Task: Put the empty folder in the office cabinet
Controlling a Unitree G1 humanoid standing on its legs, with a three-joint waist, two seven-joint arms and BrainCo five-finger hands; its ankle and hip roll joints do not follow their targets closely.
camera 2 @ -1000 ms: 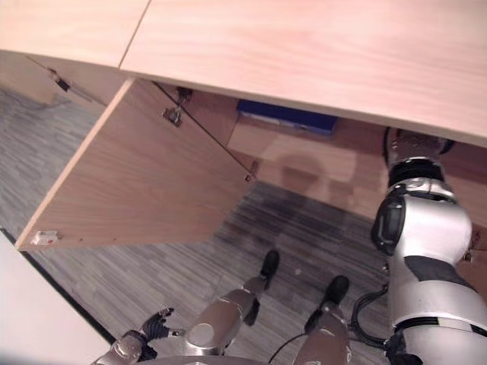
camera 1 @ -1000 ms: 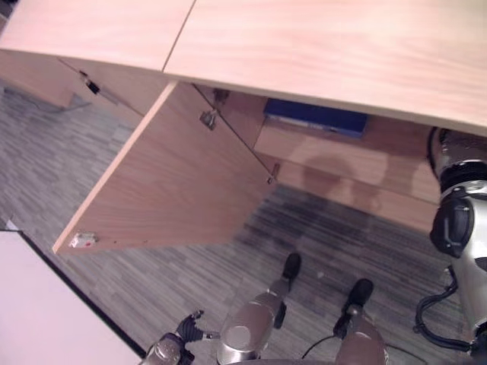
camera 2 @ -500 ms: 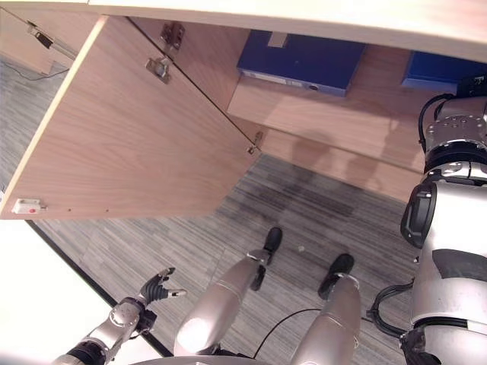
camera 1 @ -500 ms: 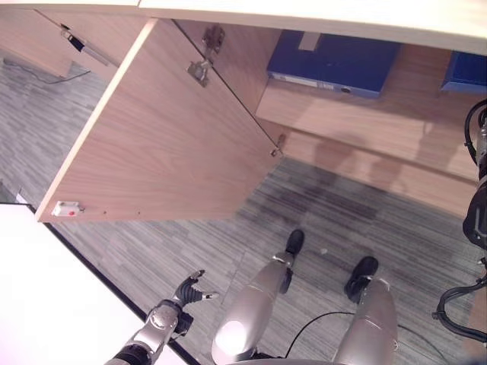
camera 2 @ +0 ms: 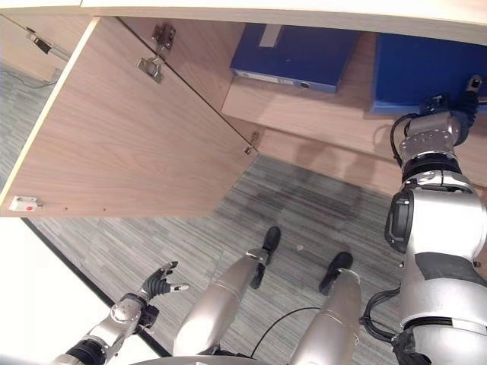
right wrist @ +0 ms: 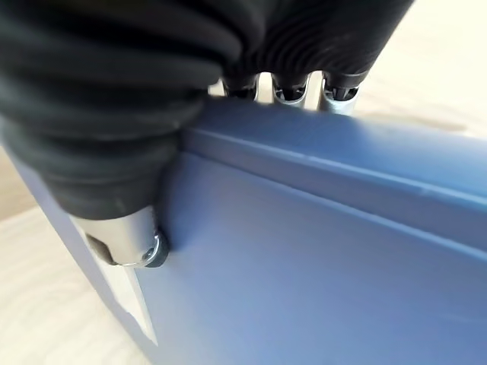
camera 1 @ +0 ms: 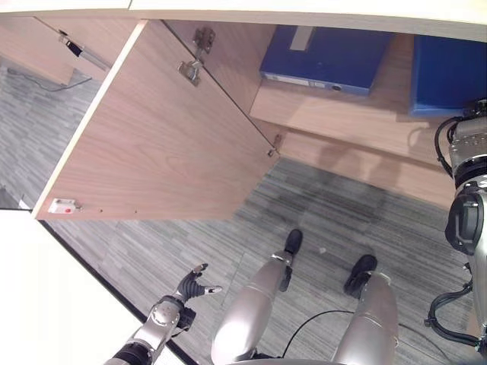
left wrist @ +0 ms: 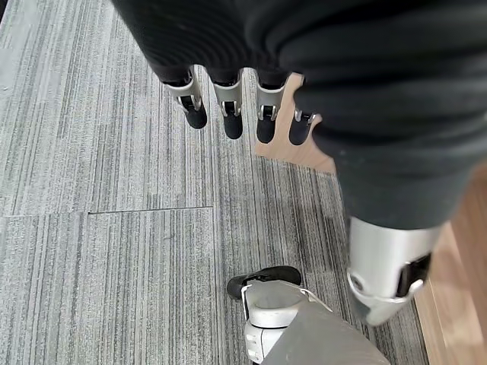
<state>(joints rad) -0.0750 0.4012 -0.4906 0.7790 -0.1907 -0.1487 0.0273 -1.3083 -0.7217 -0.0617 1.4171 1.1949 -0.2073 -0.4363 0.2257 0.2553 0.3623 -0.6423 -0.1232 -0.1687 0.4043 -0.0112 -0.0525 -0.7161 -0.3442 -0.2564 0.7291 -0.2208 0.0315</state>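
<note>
Two blue folders [camera 2: 293, 47] in cabinet [camera 1: 358, 122]

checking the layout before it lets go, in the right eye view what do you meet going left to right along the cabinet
open cabinet door → door hinges → blue folder lying on the shelf → second blue folder held in the right hand

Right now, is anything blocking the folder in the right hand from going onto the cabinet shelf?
Nothing visible blocks it. The right hand grips the blue folder already at the shelf. The door is swung open, and the other folder lies off to the left.
</note>
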